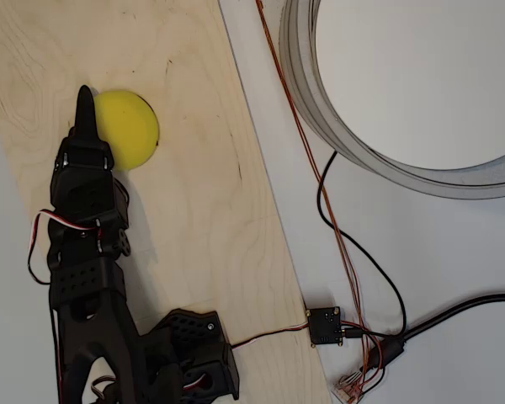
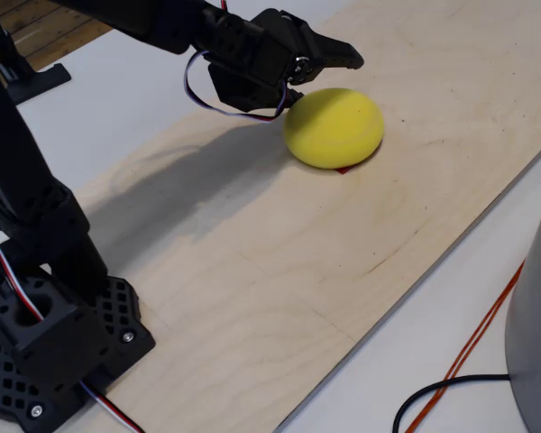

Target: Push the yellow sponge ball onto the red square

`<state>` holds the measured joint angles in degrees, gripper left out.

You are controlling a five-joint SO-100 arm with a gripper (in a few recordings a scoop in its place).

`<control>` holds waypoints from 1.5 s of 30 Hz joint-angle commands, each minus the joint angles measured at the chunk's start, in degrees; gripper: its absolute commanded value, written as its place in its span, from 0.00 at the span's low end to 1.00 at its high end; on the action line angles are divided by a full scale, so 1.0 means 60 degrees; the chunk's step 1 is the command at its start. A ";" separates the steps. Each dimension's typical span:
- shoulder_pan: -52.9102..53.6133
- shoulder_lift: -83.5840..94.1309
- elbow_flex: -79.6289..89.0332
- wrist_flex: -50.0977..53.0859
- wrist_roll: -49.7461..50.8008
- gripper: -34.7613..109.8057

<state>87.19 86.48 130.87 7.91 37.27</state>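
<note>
Foam ball parked over red patch, claw at its flank

Ball: yellow sponge ball [image 2: 334,127] sits upper centre of the fixed view, upper left of the overhead view [image 1: 128,128], on the pale plywood worktop [image 2: 252,271]. Matte, slightly porous foam; judged very light and soft, squashes under pressure, rolls easily, grippy skin so unlikely to slip off a pusher. Not fragile. A hard jab would dent it or send it rolling off; best handled by a slow low nudge on its side at mid-height, not a pinch. Pushing on top would just compress it.

Red square [image 2: 346,168]: only a thin red sliver peeks out under the ball's lower edge in the fixed view; the rest is covered. Ball looks already on or mostly over it; exact centring cannot be told.

Claw [image 2: 329,59]: black, tips pointing to the right in the fixed view, at the ball's upper-left side, touching or just beside it, cannot tell which. In the overhead view the pointed tip [image 1: 85,105] overlaps the ball's left edge. Fingers are open, nothing gripped.

Containers: large grey round tub [image 1: 307,76] at upper right of the overhead view, well apart from the ball, off the plywood; inside appears plain white, no contents visible. Orange and black cables [image 1: 337,236] run beside it.
</note>
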 commanded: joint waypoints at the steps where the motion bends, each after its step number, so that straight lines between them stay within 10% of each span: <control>1: 0.0278 0.0557 0.0059 0.0029 0.0015 0.46; 34: 0.0161 0.0952 -0.0176 0.0015 -0.0410 0.50; 45: -0.0015 0.3267 -0.1055 0.0088 -0.3135 0.49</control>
<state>87.54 100.99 126.74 8.00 21.53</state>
